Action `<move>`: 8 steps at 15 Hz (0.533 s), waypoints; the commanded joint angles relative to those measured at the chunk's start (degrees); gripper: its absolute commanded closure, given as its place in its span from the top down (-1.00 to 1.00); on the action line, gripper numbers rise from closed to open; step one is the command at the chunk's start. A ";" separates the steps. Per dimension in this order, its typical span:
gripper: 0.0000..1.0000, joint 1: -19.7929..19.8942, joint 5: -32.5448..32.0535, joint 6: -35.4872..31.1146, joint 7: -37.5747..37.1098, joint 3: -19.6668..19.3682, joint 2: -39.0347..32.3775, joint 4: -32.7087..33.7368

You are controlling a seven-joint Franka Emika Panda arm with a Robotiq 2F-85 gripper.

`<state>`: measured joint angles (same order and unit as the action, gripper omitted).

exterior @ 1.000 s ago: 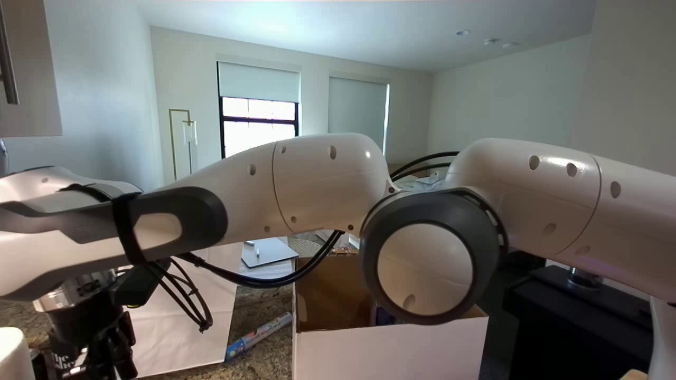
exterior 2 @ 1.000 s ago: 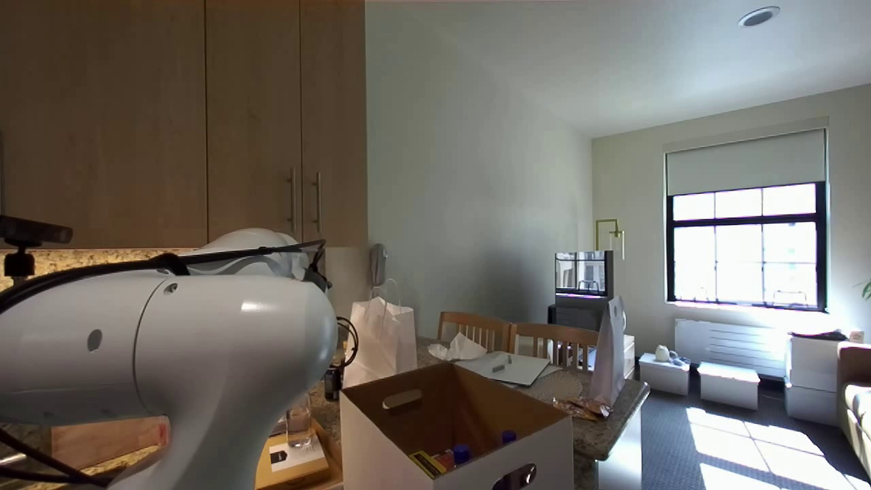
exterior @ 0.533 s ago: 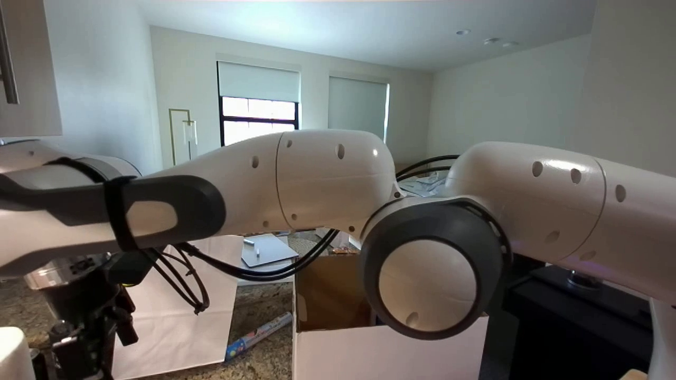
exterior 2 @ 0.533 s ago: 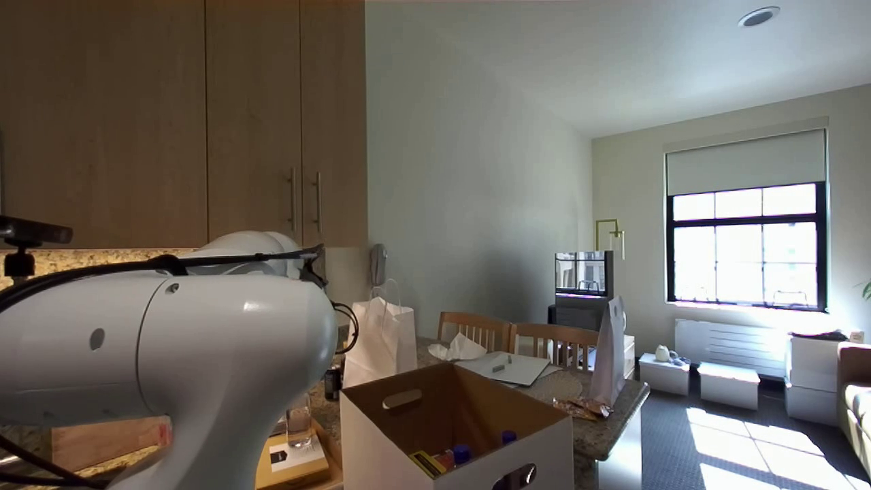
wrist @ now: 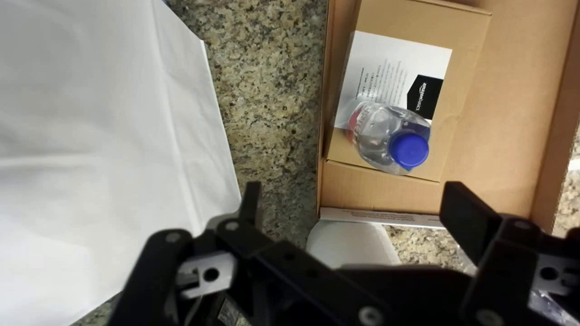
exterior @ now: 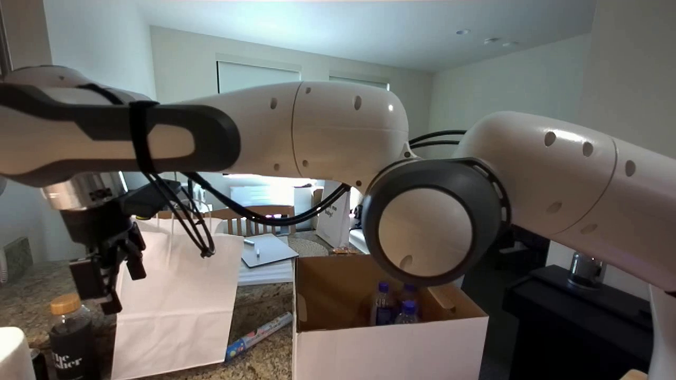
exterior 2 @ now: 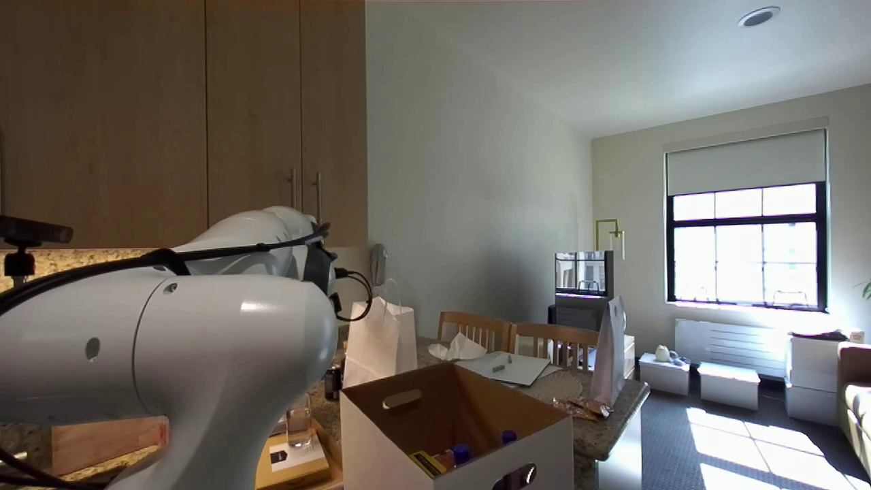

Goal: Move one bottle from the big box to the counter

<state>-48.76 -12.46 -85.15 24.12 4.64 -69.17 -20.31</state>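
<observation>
The wrist view shows my gripper (wrist: 355, 197) wide open, nothing between its fingers (wrist: 466, 222). Beyond the fingertips, a clear bottle (wrist: 376, 133) with a blue cap sits on a small labelled carton (wrist: 466, 63). In an exterior view the gripper (exterior: 113, 285) hangs near the white bag's side; the arm hides it in the remaining exterior view. The big box (exterior: 391, 351), white outside and brown inside, holds several blue-capped bottles (exterior: 384, 306). From another angle, two caps (exterior 2: 462, 454) show inside the big box (exterior 2: 371, 435). Speckled counter (wrist: 272, 81) lies between bag and carton tray.
A tall white paper bag (exterior: 179, 285) stands beside the gripper. The small carton lies in a shallow cardboard tray (wrist: 555, 131). An orange-lidded drink bottle (exterior: 68, 332) is below the gripper. A patterned tube (exterior: 259, 336) lies between bag and big box.
The arm and gripper have risen, mostly in the last half second. The orange-lidded drink bottle and more of the bottles inside the big box have come into sight.
</observation>
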 commanded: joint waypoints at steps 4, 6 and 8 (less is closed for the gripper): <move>1.00 4.51 3.22 2.93 -5.31 -1.18 7.61 -1.04; 1.00 5.24 2.99 4.23 -6.95 -1.57 9.63 -1.08; 1.00 5.32 2.44 5.45 -8.64 -2.27 11.50 -1.05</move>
<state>-43.47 -10.72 -82.33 18.67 3.54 -61.22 -19.99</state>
